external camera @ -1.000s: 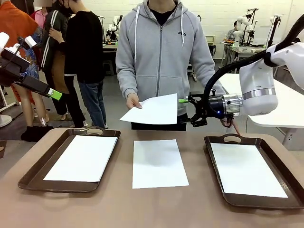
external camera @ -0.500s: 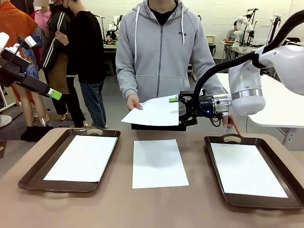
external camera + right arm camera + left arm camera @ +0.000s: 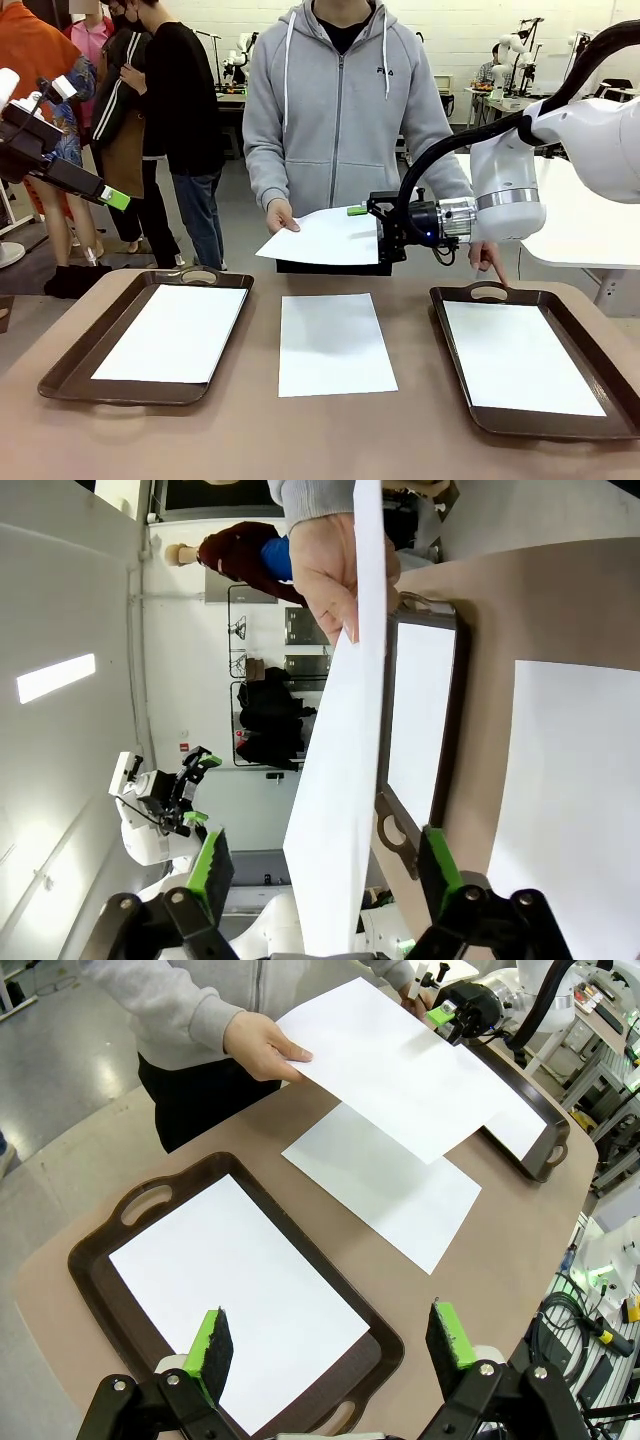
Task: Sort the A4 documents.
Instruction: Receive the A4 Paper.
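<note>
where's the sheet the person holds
Front view: the held sheet hangs over the table, far middle, between the person's hand at its left and the right gripper straddling its right edge.

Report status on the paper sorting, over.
Left jaws open, raised aside. Right jaws open, straddling A4 sheet in person's hand. Other hand points at right tray.

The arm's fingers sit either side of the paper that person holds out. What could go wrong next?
The right gripper straddles only the edge of the held sheet, with its jaws apart; closing there might crease it or miss. The person's hand grips the opposite side, so an early pull could tear it. Carried by one edge, it may droop.
</note>
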Action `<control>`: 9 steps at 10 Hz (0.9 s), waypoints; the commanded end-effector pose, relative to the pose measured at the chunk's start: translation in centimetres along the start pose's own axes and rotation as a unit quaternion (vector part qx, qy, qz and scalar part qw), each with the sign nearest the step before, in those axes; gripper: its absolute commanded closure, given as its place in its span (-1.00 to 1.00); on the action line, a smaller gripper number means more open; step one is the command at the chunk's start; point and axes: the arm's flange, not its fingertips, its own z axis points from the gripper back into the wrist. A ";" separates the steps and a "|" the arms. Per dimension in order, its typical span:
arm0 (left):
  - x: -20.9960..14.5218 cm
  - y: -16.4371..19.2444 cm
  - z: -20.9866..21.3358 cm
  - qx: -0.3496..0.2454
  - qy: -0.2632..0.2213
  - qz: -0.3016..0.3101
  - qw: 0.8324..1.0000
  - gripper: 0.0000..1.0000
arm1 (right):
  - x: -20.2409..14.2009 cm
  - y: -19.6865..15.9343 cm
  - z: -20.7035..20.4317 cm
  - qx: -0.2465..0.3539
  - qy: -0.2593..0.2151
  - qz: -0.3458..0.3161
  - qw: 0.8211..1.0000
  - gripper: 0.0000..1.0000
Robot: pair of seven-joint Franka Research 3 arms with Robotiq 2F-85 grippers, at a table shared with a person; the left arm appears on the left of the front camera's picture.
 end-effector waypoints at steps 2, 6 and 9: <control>0.0 -0.1 -0.1 0.002 0.002 -0.001 1.000 -1.00 | 0.7 -0.2 0.6 0.003 -0.009 -0.014 1.000 -0.45; 0.0 -0.1 -0.1 0.002 0.002 -0.001 1.000 -1.00 | 0.9 -0.6 1.0 0.005 -0.010 -0.025 1.000 0.26; 0.0 -0.1 -0.1 0.002 0.002 -0.001 1.000 -1.00 | 1.0 -0.8 1.1 0.008 -0.006 -0.033 0.999 0.76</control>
